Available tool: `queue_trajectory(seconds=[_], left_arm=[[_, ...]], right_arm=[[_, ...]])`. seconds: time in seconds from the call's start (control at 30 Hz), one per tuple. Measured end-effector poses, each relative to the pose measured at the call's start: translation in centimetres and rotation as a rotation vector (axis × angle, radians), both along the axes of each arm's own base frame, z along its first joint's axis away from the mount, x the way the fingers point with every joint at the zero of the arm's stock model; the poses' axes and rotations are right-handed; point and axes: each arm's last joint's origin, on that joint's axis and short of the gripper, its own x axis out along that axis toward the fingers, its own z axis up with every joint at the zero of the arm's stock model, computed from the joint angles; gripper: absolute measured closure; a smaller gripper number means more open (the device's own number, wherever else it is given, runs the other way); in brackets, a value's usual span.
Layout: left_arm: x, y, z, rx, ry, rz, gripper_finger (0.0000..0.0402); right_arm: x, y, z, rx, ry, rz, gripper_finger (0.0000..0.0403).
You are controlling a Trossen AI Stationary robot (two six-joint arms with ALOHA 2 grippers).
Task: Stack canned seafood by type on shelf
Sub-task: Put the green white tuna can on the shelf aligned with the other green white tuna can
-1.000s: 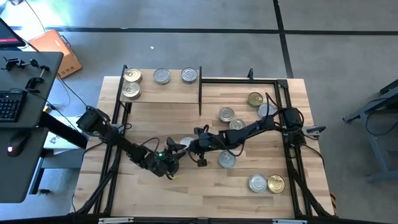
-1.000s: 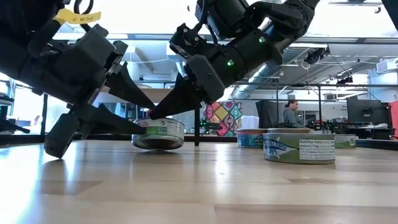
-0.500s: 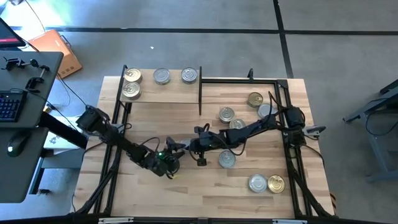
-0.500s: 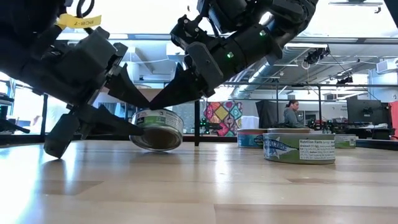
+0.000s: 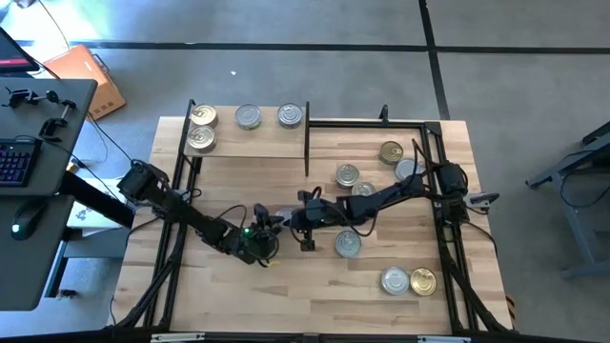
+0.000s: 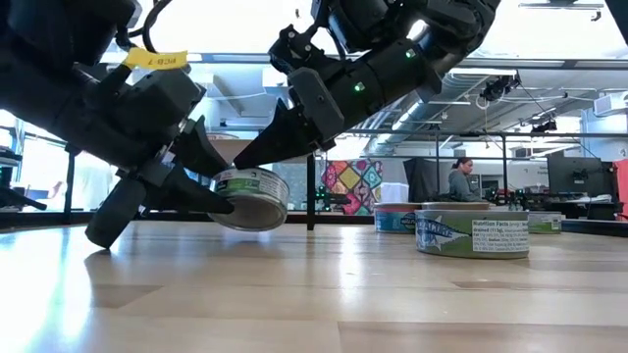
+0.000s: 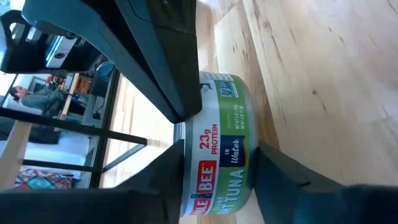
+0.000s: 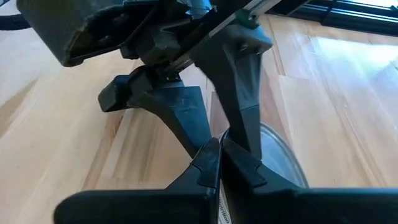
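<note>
left fingers pinching tilted tin, lifted off one edge, mid-counter | right fingers pressed together, tips on tin's top | counter | shelf far-left corner, four tins on it | seven tins loose at right

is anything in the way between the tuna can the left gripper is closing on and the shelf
The tuna can sits tilted between the left gripper's fingers. The right gripper, shut, rests on it; otherwise bare table lies toward the shelf.
</note>
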Motion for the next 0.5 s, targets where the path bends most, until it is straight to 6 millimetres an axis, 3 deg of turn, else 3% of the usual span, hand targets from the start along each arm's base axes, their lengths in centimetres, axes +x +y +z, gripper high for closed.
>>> queue_trajectory(seconds=[0.3,0.5], left_arm=[[-0.2,-0.4,0.0,0.014,-0.020,0.012,0.0281],[-0.5,-0.7,0.0,-0.001,-0.043,0.024,0.0281]], right_arm=[[-0.1,0.1,0.6,0.031,-0.015,-0.009,0.0394],[-1.0,0.9,3.9,0.061,-0.061,0.034,0.0338]])
